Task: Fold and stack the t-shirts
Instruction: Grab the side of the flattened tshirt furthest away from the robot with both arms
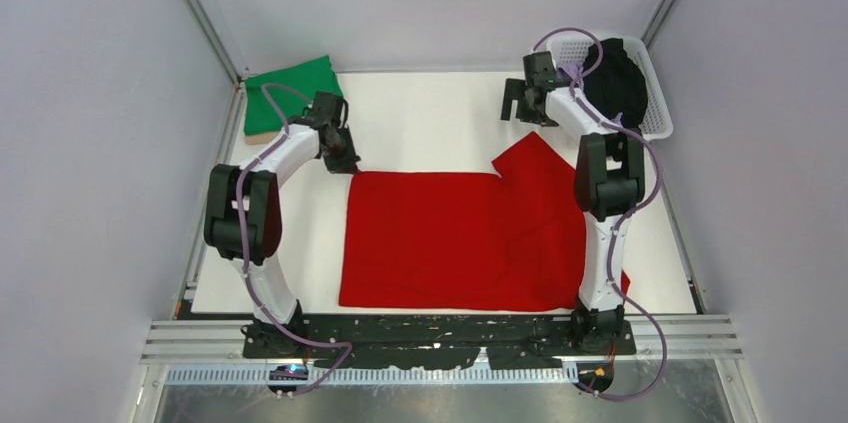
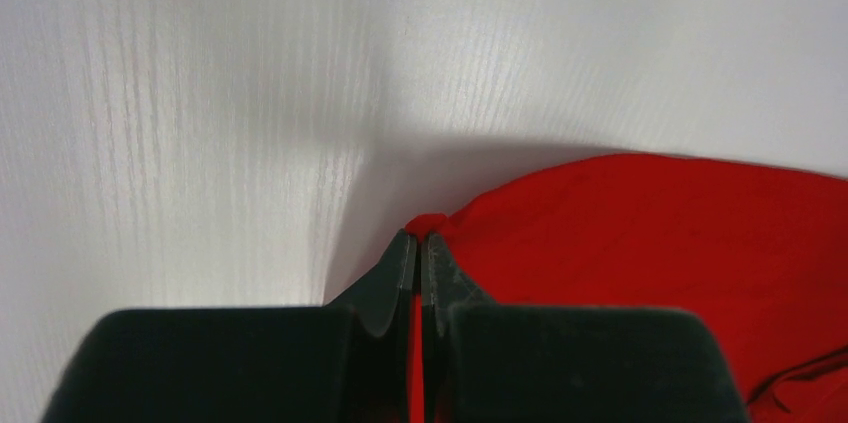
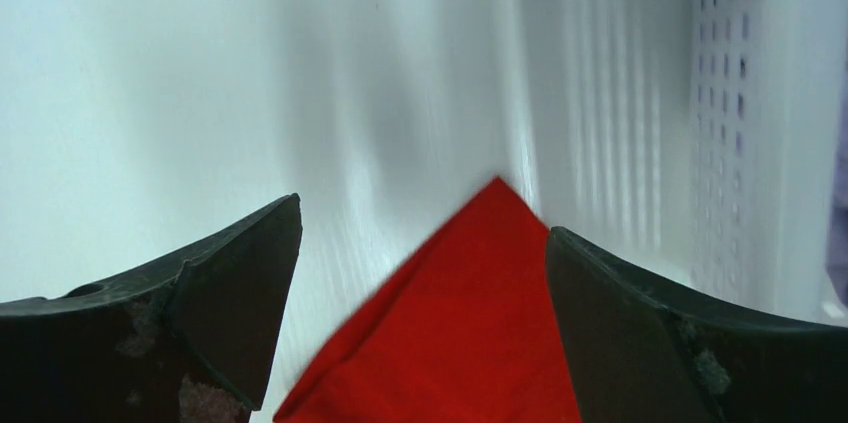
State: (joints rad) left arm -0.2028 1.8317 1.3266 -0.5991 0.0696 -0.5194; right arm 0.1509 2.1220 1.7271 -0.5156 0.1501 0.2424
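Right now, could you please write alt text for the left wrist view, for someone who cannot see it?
The left gripper is shut on a corner of the red t-shirt. The shirt fills the lower right; white table fills the rest.

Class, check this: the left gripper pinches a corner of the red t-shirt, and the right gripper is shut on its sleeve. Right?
Not quite. The left gripper pinches a corner of the red t-shirt, but the right gripper is open, gripping nothing: see the right wrist view.

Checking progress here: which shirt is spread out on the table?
The red t-shirt, flat mid-table; the green one lies folded far left, the black one fills the basket.
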